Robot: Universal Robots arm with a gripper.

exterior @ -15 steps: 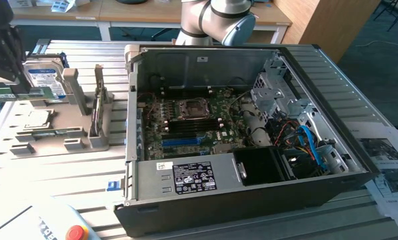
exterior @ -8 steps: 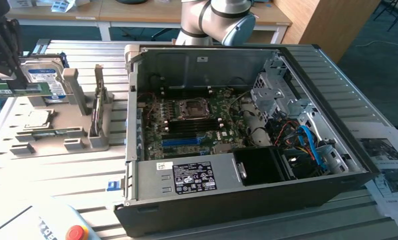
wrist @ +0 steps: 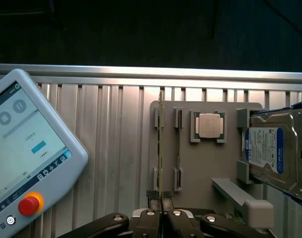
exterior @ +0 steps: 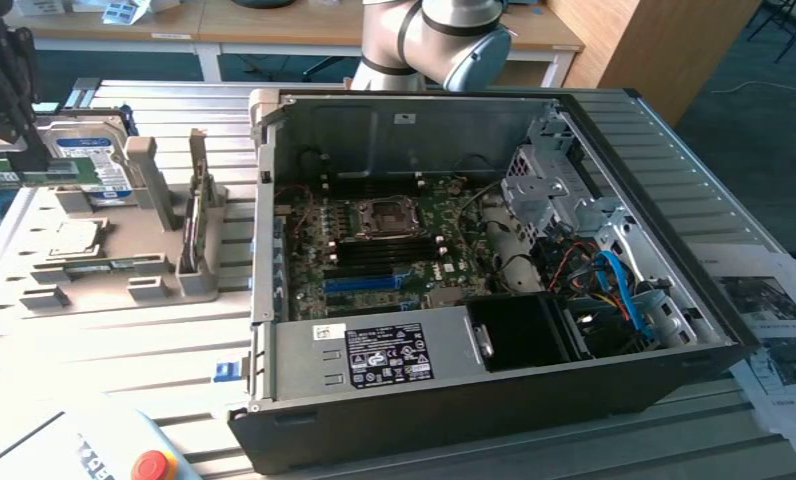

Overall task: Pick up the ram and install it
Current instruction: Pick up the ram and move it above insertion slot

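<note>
- Exterior view: I am watching the gripper (exterior: pixel 22 158) hanging at the exterior view's far left, over the grey parts tray (exterior: pixel 118 292). It is clenched on the ram (exterior: pixel 62 178).
- The green stick is lying level in the air, crossing in front of the hard drive (exterior: pixel 94 158) and clear of the tray's slots.
- A second stick (exterior: pixel 195 215) is standing on edge in its slot, just in front of the processor chip. The processor chip (exterior: pixel 78 238) is lying flat on the tray.
- The case is lying open on the exterior view's right, well apart from the held ram. The memory slots (exterior: pixel 366 272) near the socket are looking bare, as far as I can tell.
- Wrist view: I am seeing the ram (wrist: pixel 160 144) edge-on, pinched partway along between the fingers (wrist: pixel 150 220), with the parts tray (wrist: pixel 210 173) and the hard drive (wrist: pixel 270 148) beneath.
- I am reading this as the pick done and the install not yet begun.
- Seating, I judge, is calling for the stick's long edge to be lined up square over one slot.
</note>
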